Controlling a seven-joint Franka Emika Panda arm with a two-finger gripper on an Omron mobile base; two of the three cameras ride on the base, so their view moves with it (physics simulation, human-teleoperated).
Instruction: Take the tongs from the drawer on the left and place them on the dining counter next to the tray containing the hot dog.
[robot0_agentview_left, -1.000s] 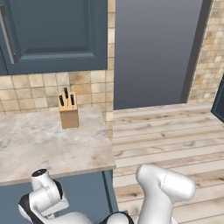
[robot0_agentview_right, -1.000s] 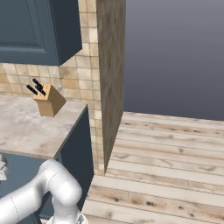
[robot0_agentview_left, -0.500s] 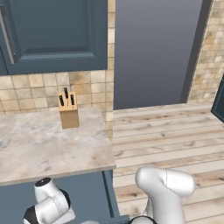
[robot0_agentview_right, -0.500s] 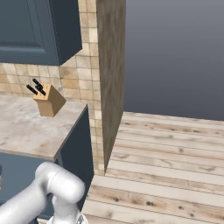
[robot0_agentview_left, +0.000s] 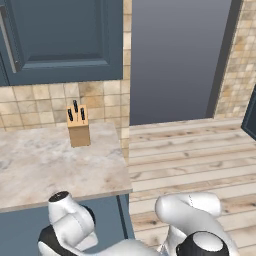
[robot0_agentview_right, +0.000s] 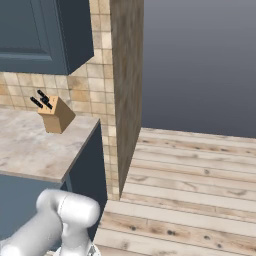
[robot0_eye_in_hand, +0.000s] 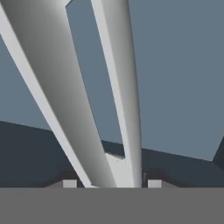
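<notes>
Up close in the hand view, the silvery tongs (robot0_eye_in_hand: 65, 87) stand as a V whose two arms spread up and away from their joint. That joint sits between my gripper's (robot0_eye_in_hand: 112, 183) fingertips (robot0_eye_in_hand: 70, 183), which are shut on it. Behind the tongs lie flat slate-blue surfaces, lighter above and darker below; I cannot tell whether they belong to the drawer. My white arm (robot0_agentview_left: 70, 220) bends low in front of the dark blue cabinet base in the left base view, and again as the arm (robot0_agentview_right: 65, 212) in the right base view. The dining counter and the tray are out of view.
A short marble worktop (robot0_agentview_left: 45, 165) carries a wooden knife block (robot0_agentview_left: 78, 127), also seen as the knife block (robot0_agentview_right: 55, 115) from the right. A dark blue wall cabinet (robot0_agentview_left: 65, 35) hangs above. A tiled wall end (robot0_agentview_right: 125, 90) borders a wooden plank floor (robot0_agentview_left: 190, 155).
The arm's links low in both base views have shifted slightly to the right. The kitchen itself holds still.
</notes>
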